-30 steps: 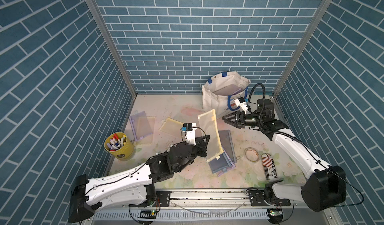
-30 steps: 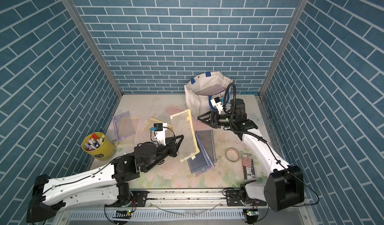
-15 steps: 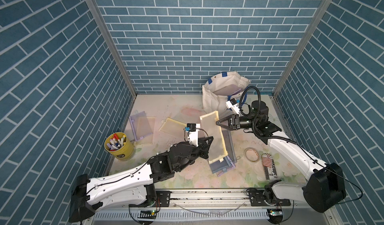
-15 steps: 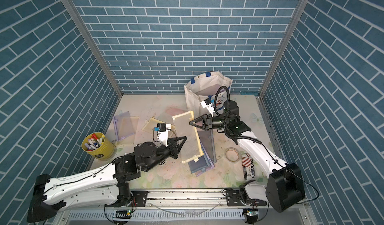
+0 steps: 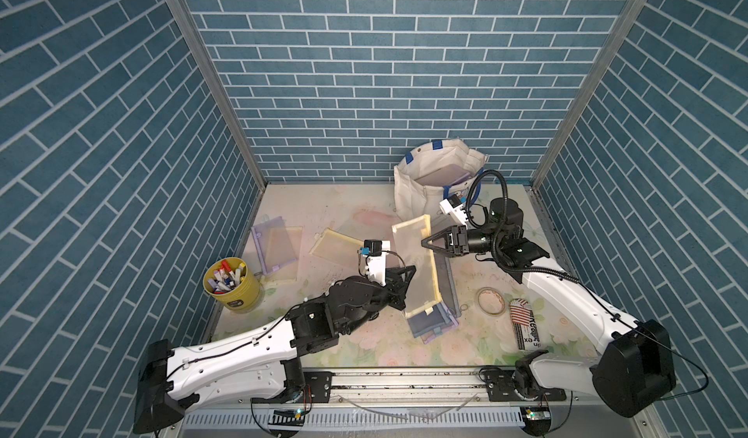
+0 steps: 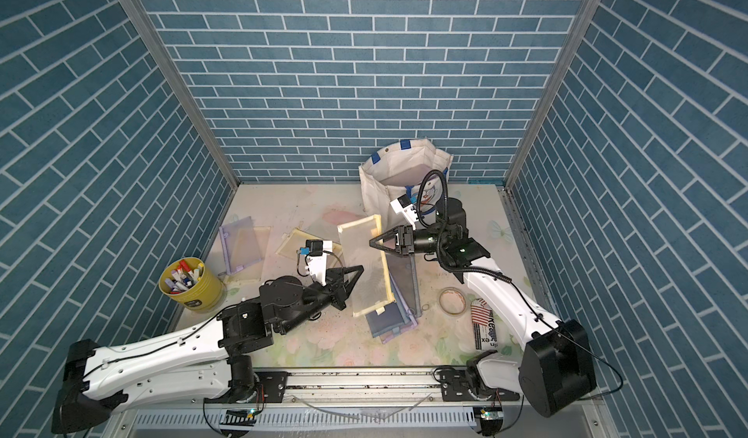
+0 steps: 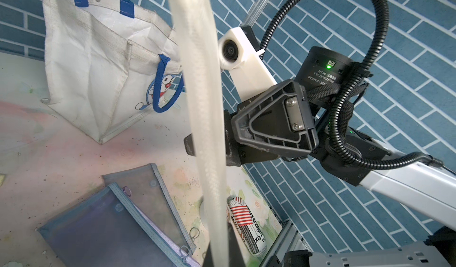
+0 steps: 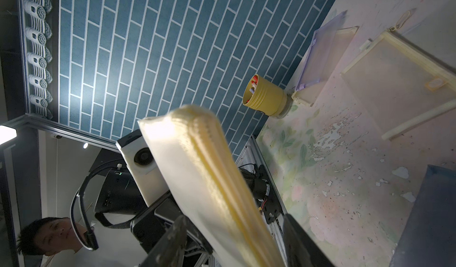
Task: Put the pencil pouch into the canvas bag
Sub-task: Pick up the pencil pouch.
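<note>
Your left gripper (image 5: pixel 406 274) is clamped on the yellow mesh pencil pouch (image 5: pixel 421 253), held up at frame centre. Your right gripper (image 5: pixel 425 242) has its jaws parted astride the pouch's zipper edge. The canvas bag (image 5: pixel 413 201) stands just behind, upper right of centre.

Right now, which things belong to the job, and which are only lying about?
Job: lifted yellow pouch, left claw gripping it, right claw open around its edge, canvas bag.
Lying about: marker cup, purple pouch, flat yellow pouch, blue pouches, tape ring, striped packet.
</note>
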{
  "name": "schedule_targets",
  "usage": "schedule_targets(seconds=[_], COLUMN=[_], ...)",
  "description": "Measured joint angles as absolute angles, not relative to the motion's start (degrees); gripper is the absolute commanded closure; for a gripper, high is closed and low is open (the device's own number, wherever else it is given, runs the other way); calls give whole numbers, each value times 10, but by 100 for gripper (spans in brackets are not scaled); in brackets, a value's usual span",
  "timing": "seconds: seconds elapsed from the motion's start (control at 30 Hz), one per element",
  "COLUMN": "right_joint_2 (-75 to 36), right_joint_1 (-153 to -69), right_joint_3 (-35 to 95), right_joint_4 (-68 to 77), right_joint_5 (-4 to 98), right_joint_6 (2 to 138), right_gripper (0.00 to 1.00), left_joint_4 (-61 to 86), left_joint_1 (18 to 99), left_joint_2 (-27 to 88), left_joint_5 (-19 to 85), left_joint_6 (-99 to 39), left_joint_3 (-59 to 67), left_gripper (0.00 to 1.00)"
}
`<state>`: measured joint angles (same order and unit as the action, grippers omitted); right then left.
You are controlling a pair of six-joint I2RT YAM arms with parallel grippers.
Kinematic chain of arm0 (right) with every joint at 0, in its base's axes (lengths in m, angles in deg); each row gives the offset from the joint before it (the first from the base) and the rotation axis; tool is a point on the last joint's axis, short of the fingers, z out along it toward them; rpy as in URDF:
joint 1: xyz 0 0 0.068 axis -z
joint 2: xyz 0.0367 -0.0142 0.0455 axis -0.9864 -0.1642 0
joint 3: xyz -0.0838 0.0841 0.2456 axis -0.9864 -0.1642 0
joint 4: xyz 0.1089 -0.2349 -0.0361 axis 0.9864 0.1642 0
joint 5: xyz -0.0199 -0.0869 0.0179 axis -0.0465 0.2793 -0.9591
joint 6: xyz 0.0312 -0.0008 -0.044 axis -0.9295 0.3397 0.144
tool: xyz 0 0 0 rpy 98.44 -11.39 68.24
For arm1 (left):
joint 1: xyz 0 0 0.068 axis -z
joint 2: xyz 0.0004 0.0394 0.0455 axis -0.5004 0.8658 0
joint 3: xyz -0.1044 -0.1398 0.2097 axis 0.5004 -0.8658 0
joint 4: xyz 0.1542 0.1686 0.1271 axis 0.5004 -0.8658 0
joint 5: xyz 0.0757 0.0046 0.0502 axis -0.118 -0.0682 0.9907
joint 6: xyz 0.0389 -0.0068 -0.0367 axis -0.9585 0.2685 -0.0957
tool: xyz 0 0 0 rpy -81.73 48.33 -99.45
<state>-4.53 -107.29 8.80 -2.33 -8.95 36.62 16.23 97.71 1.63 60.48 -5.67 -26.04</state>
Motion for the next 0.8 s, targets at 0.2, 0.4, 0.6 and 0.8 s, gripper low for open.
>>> schedule_targets(seconds=[0.2,0.4,0.6,0.8], right_joint_2=[-45,-35,-24,-40], right_joint_1=[-1083,-1086,-1086,-1058], right_joint_3=[88,86,80,102], right_joint_4=[-24,-42,-55,6], right_joint_5=[-97,-108,-112,-81], right_joint_6=[365,357,350,368], right_gripper=[44,74,100,100], left_joint_4=[176,185,182,156], left_joint_1=[976,975,975,974], left_joint_2=[11,10,-3,-24], left_joint_5=[592,589,597,650], left_joint_6=[-64,-66,-66,-62], left_joint_3=[-260,-260,-262,-263], left_gripper=[100,100,86,7])
